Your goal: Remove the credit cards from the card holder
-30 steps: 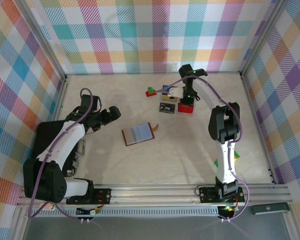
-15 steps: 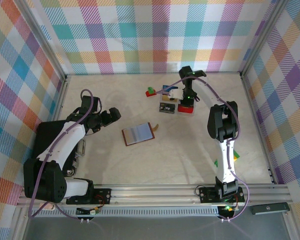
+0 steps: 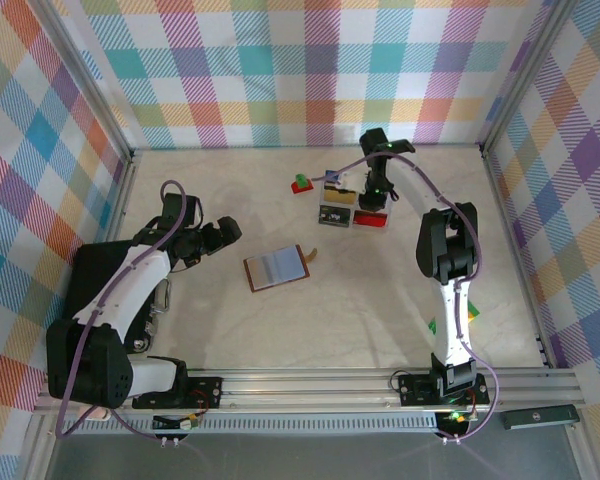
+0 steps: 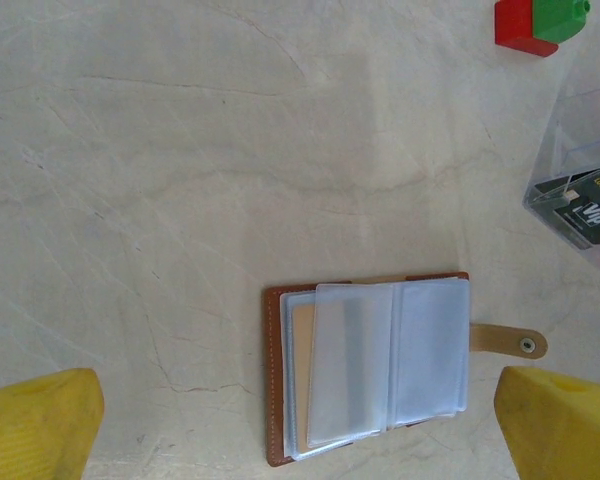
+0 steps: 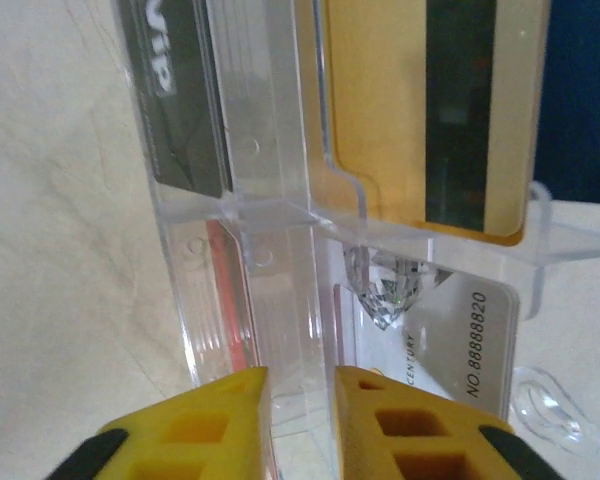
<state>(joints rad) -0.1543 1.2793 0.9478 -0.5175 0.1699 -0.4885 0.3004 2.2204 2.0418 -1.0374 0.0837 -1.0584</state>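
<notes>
Card holder (image 4: 273, 380) lies open mid-table, its sleeves (image 4: 390, 360) looking nearly empty; a tan shape (image 4: 302, 370) behind them may be one card left. Credit cards (image 5: 430, 110) sit in the clear compartment box (image 5: 270, 200). The right gripper (image 5: 300, 400) hovers above it, fingers (image 5: 400, 430) slightly parted and empty. The left gripper (image 3: 218, 232) gapes wide near the holder.

Pale marbled bench (image 3: 380, 290). In the middle, an open brown card holder (image 3: 276, 268), lying flat. Farther back and right, a clear box (image 3: 337, 214). Left of that, a red-and-green block (image 3: 301, 184).
</notes>
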